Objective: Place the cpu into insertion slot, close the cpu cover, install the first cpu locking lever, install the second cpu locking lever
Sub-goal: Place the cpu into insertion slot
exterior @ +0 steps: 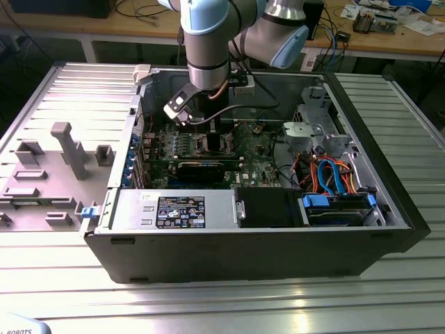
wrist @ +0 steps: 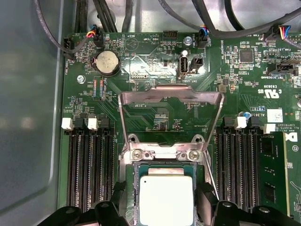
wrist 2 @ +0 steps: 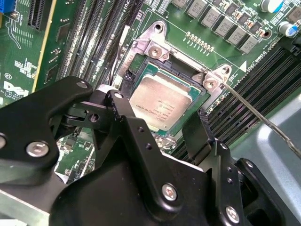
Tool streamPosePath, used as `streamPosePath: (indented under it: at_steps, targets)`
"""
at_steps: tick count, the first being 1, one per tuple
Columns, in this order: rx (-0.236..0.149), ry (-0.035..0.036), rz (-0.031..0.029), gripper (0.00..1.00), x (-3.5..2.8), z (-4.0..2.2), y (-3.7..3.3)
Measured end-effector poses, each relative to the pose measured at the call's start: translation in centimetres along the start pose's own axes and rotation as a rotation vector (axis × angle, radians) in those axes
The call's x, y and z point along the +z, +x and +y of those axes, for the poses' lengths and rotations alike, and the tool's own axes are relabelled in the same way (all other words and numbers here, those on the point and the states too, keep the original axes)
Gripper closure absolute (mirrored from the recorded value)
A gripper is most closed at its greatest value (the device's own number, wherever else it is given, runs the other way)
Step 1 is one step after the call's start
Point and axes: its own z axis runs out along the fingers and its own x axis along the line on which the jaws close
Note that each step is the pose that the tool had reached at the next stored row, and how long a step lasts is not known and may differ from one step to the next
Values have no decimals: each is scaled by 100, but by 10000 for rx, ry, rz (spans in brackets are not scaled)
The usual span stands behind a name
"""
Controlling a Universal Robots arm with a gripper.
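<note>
The cpu, a flat square with a silver-grey top, lies flat in the insertion slot on the green motherboard. The cpu cover, a thin silvery frame, stands swung up behind the slot, hinged at two screws. My gripper is low over the slot and open, its black fingers straddling the chip with a gap on each side. A thin metal locking lever sticks out unlatched beside the slot.
The slot sits deep in an open computer case with walls all round. Memory slots flank it on both sides. A black card, a power supply and cabled drive bays lie nearby. Grey fixtures stand outside.
</note>
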Motion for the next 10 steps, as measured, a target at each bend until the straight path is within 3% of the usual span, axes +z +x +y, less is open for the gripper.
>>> streamPosePath:
  at_steps: [10]
  targets:
    - [0, 0, -1, 38, 0, 0, 1]
